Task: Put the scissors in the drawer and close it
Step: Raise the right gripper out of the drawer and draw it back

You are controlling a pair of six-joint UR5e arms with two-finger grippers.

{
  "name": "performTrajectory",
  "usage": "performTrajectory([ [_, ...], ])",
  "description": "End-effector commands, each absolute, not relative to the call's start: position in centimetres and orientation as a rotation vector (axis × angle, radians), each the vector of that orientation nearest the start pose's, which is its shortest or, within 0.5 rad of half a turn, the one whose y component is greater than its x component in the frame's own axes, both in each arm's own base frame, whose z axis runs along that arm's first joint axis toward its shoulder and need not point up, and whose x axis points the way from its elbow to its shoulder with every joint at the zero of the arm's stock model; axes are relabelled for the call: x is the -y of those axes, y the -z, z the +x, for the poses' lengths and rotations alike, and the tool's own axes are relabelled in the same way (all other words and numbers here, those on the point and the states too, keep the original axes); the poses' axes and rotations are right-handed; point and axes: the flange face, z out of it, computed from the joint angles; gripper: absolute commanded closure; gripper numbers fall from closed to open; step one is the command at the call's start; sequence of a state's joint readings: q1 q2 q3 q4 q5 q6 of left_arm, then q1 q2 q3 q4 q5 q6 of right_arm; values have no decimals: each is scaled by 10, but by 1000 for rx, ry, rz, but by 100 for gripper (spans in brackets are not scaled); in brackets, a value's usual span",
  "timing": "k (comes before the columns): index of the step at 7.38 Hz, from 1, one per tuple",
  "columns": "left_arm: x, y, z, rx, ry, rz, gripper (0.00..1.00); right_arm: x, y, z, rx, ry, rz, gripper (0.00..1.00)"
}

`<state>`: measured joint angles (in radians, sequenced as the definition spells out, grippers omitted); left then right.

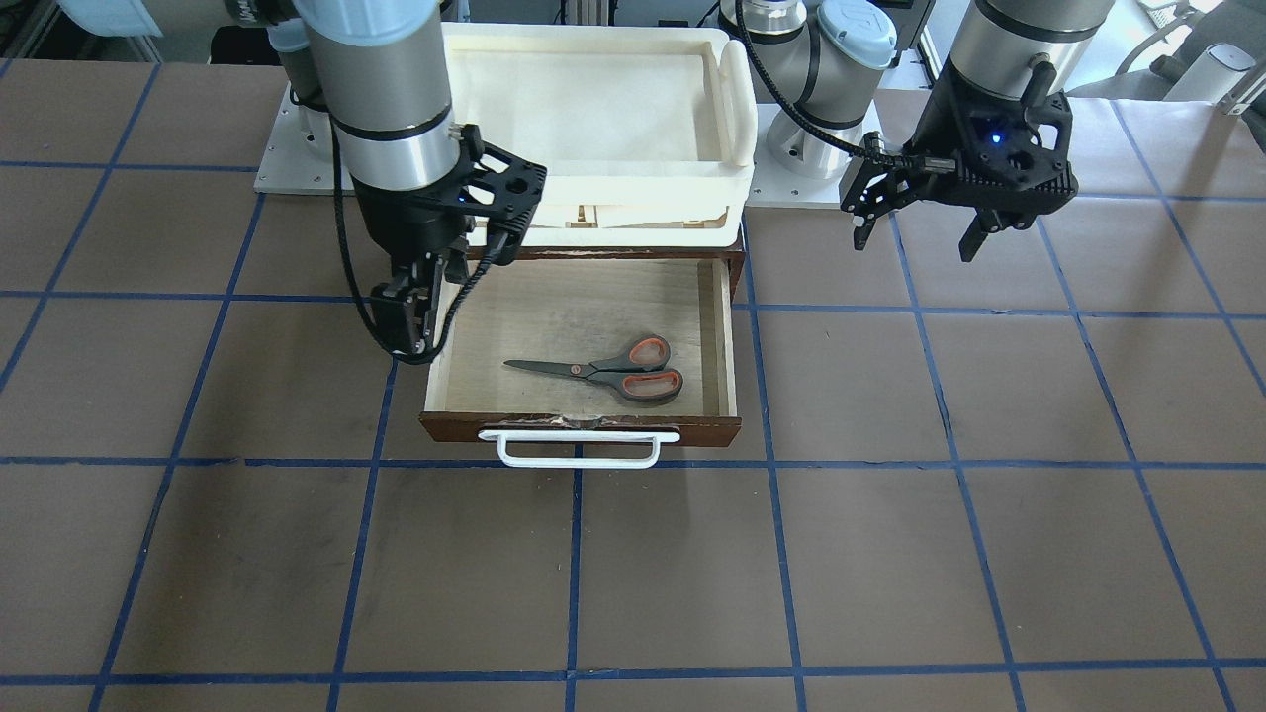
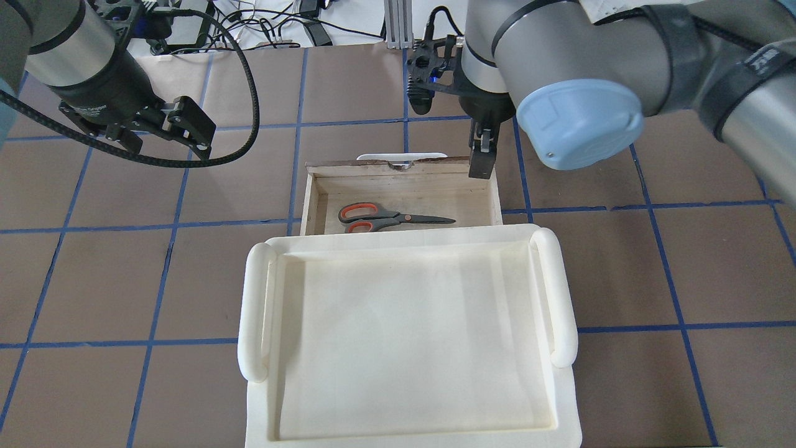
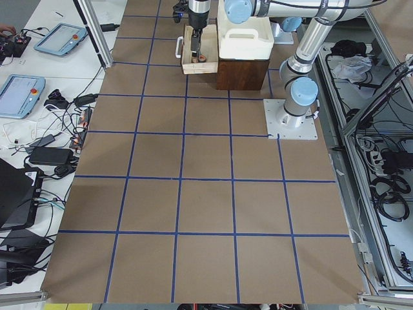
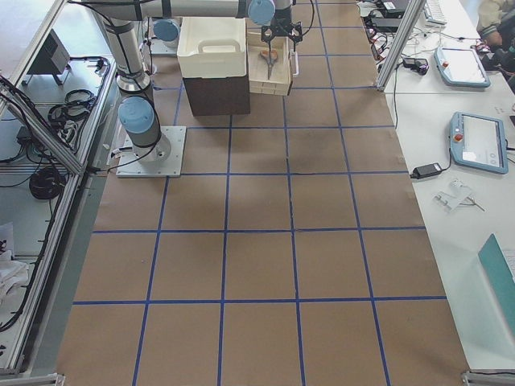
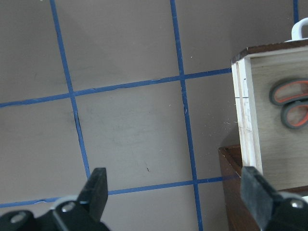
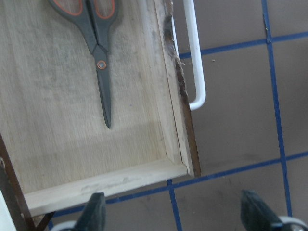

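Note:
The scissors (image 1: 603, 371), with dark blades and orange-red inner loops, lie flat inside the open wooden drawer (image 1: 584, 427), blades pointing toward the robot's right. They also show in the overhead view (image 2: 388, 218) and both wrist views (image 5: 291, 103) (image 6: 94, 43). The drawer (image 2: 404, 168) is pulled out, and its white bar handle (image 1: 579, 450) faces away from the robot. My right gripper (image 1: 415, 331) (image 2: 482, 165) (image 6: 173, 214) is open and empty, high above the drawer's side wall (image 6: 168, 96). My left gripper (image 1: 918, 237) (image 2: 168, 146) (image 5: 175, 192) is open and empty, above the table off the drawer's other side.
A cream-white plastic tray (image 2: 255, 311) sits on top of the dark cabinet that the drawer slides out of, also seen in the front-facing view (image 1: 737, 99). The brown table (image 1: 890, 554) has a blue tape grid. The arm bases (image 1: 821, 148) stand behind the cabinet.

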<state>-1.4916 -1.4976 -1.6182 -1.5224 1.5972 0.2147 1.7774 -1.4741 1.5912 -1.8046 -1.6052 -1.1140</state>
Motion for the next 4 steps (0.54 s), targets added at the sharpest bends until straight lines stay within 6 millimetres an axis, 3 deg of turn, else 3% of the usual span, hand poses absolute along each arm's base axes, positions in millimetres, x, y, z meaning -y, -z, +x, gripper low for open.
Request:
performTrajectory([
  [1,484,-496,-92,-3092,91,210,0,482,-486,189,-2834,142,-1512,0],
  [2,496,-485,-91,-3100,91,208,0,467,-503,187,-2962,205,-1226,0],
  [4,495,-487,-91,-3092,91,207,0,442,-526,185,-3089,226,-733,0],
])
